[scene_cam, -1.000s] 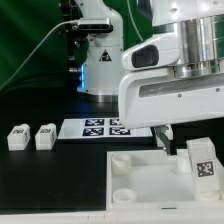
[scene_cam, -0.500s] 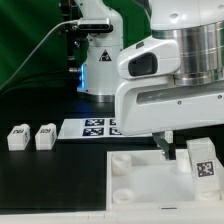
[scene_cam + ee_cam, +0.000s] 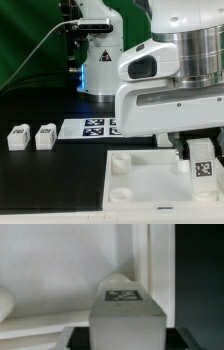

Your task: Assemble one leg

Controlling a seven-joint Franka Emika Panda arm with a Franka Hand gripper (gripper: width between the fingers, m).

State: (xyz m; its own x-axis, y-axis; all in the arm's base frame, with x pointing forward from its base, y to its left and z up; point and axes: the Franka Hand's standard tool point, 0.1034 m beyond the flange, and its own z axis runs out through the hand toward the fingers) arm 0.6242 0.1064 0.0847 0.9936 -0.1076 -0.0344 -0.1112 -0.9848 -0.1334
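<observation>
A: Entry for the leg being gripped. What did it look like?
B: It was a tall white block of plain plastic. One black-and-white square tag sat on the face turned to the exterior camera. In the wrist view the block narrowed to a blunt tip just past the tag.

A: Position?
B: It sat between the fingers of the gripper (image 3: 200,166). In the wrist view dark pads (image 3: 77,338) lay against both flanks of the block, so the jaws were closing on the leg.

A: Under the gripper?
B: The white panel (image 3: 140,172) lay flat on the black table (image 3: 50,185). The leg stood at the panel corner directly beneath the gripper. Whether leg and panel touched, I could not tell. A round socket (image 3: 120,160) showed at a panel corner away from the gripper.

A: Further out?
B: The marker board (image 3: 92,127) lay beyond the panel, apart from the gripper. One spare leg (image 3: 17,136) and a second spare leg (image 3: 44,136) stood side by side, tags visible, well apart from the gripper.
</observation>
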